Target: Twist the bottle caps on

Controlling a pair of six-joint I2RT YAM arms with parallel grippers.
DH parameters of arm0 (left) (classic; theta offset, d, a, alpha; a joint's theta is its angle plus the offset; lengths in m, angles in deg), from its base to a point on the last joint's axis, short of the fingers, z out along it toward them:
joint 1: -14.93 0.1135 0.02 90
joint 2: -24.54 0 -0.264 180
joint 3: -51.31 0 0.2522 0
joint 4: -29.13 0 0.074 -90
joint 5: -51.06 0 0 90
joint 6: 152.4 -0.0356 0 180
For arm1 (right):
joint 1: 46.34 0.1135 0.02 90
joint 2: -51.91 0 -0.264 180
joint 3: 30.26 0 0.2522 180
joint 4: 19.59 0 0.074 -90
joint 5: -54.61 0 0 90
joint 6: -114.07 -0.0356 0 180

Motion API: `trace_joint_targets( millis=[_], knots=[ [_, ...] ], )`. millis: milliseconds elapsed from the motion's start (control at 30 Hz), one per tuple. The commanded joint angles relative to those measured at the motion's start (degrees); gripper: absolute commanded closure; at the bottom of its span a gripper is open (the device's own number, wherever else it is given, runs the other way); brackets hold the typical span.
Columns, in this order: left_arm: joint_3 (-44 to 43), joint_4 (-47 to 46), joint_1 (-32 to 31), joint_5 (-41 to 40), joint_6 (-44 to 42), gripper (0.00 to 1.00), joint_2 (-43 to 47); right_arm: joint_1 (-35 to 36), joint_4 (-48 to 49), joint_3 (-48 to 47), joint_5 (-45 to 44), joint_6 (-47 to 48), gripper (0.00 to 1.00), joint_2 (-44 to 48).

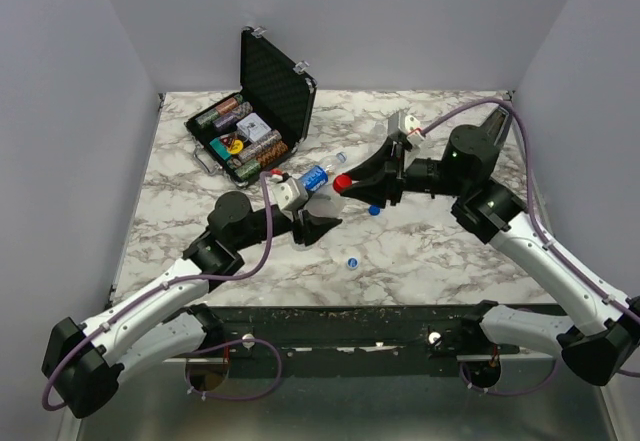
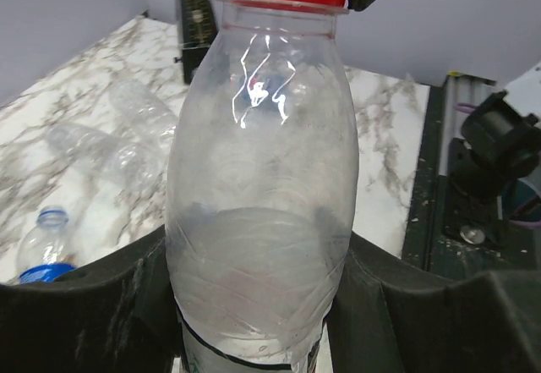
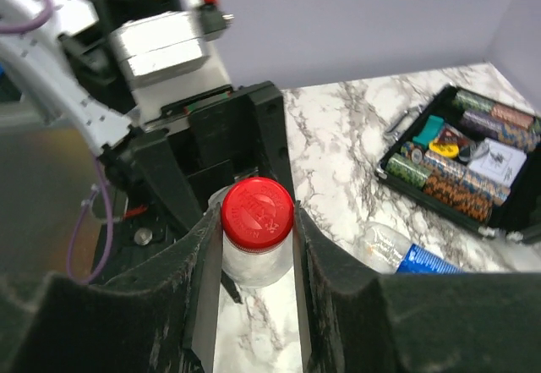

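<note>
left gripper (image 2: pixel 258 305) clamps the bottle (image 2: pixel 258 161) above the table (image 1: pixel 450 251), steadying it; right gripper (image 3: pixel 255 238) pinches the red cap (image 3: pixel 257 211) on its neck, jaws snug either side, likely to twist it tight

You have a white marble-patterned table (image 1: pixel 440 261) with grey veining, walled in on the left, right and far sides. At its far left corner stands an open black case (image 1: pixel 285 86), lid upright, its tray packed with rows of poker chips (image 1: pixel 250 146). Just beside the case's near right corner, a clear bottle with a blue label (image 1: pixel 318 176) lies on its side on the marble. Two blue caps rest on the bare top: one (image 1: pixel 374 210) near the middle, the other (image 1: pixel 352 262) closer to your near edge, apart from the first.
</note>
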Motion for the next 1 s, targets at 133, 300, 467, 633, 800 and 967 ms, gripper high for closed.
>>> trace_joint_targets(
  millis=[133, 300, 467, 633, 800, 967],
  knots=[
    [0.72, 4.54, -2.38, -33.12, -9.83, 0.50, 7.38, 10.44, -8.33, 0.48, -42.42, -19.62, 0.80, -4.38],
    [1.69, 4.63, -7.55, -48.15, -16.33, 0.50, 7.65, 17.22, -9.04, -0.23, -58.98, -28.68, 0.79, -7.73],
    [2.13, 4.80, -10.56, -51.61, -19.25, 0.50, 6.94, 17.58, -6.04, -0.57, -57.59, -29.94, 0.74, -5.45],
    [0.73, 6.82, -8.98, -42.92, -16.27, 0.50, 6.16, 10.48, -4.21, -1.55, -43.56, -22.74, 0.46, 0.96],
    [-0.59, 6.48, -4.24, -23.62, -10.47, 0.50, 4.75, -1.30, 2.21, 2.05, -16.59, -13.87, 0.28, 5.45],
    [-1.73, 3.93, -2.38, -4.35, -7.29, 0.50, 1.94, -3.87, 5.73, 2.41, 1.72, -4.55, 0.25, 5.19]
  ],
)
